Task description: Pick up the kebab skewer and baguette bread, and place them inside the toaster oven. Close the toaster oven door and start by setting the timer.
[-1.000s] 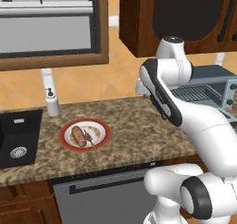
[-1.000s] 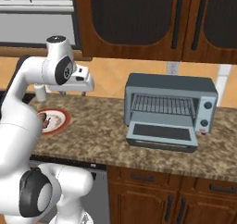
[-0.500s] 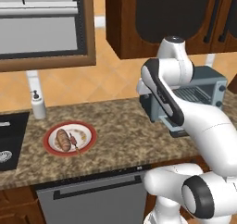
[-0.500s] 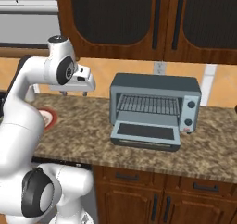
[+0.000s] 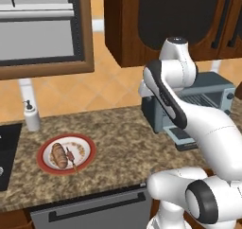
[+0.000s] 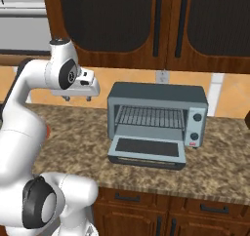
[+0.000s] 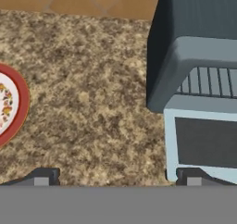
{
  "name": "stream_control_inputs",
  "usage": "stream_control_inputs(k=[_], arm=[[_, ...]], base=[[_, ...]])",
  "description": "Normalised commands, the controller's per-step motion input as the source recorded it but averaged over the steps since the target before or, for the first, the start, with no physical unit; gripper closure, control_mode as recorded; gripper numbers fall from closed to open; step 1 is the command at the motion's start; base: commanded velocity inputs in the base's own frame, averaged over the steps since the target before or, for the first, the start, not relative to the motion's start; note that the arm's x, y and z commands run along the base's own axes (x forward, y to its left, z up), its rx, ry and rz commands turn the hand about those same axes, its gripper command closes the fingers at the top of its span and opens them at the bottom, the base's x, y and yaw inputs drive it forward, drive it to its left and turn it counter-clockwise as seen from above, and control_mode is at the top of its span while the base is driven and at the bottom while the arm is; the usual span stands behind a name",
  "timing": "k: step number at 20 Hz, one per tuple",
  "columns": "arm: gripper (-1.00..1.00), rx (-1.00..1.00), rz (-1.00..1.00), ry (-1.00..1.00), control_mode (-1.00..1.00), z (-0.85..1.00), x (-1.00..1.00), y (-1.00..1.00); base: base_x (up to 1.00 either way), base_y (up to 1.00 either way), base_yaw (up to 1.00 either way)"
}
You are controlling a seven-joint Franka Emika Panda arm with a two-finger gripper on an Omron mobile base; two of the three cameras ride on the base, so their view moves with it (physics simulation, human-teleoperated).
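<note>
A red-rimmed plate (image 5: 82, 145) on the speckled counter holds the golden-brown baguette bread (image 5: 58, 155) and, beside it, the thin kebab skewer (image 5: 71, 158). The blue-grey toaster oven (image 6: 158, 92) stands to the right, its door (image 6: 149, 149) dropped flat and the wire rack (image 6: 151, 115) showing. My gripper (image 6: 78, 98) hangs open and empty above the counter, between plate and oven. In the hand view the gripper (image 7: 116, 177) spans bare counter, with the plate (image 7: 18, 102) rim at left and the oven door (image 7: 203, 144) at right.
A soap dispenser (image 5: 31, 117) and a dark sink (image 5: 7, 152) lie left of the plate. Two knobs (image 6: 197, 118) sit on the oven's right strip. Dark wall cabinets (image 6: 146, 20) hang above, a window (image 5: 38, 29) at left. A dishwasher front (image 5: 90, 209) sits under the counter.
The base has driven to the right, so the whole scene has slid left in both base views. The arm keeps its pose and the gripper stays open.
</note>
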Motion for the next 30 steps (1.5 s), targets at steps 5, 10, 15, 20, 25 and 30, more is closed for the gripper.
stream_control_inputs(k=[5,10,15,20,25,30], arm=[[-1.0,0.0,0.0,0.0,1.0,0.0,0.0,0.0],[-1.0,0.0,0.0,0.0,1.0,0.0,0.0,0.0],[-1.0,0.0,0.0,0.0,1.0,0.0,0.0,0.0],[-1.0,0.0,0.0,-0.09,-1.0,0.0,-0.35,-0.63],[-1.0,0.09,0.0,-0.16,-1.0,-0.12,-0.66,-1.0],[-1.0,0.01,0.0,-0.19,-1.0,-0.24,-0.14,-1.0]], base=[[0.48,-0.06,-0.03],[0.23,0.0,0.0],[0.0,0.0,0.0],[0.0,0.0,0.0],[0.0,0.0,0.0],[0.0,0.0,0.0]])
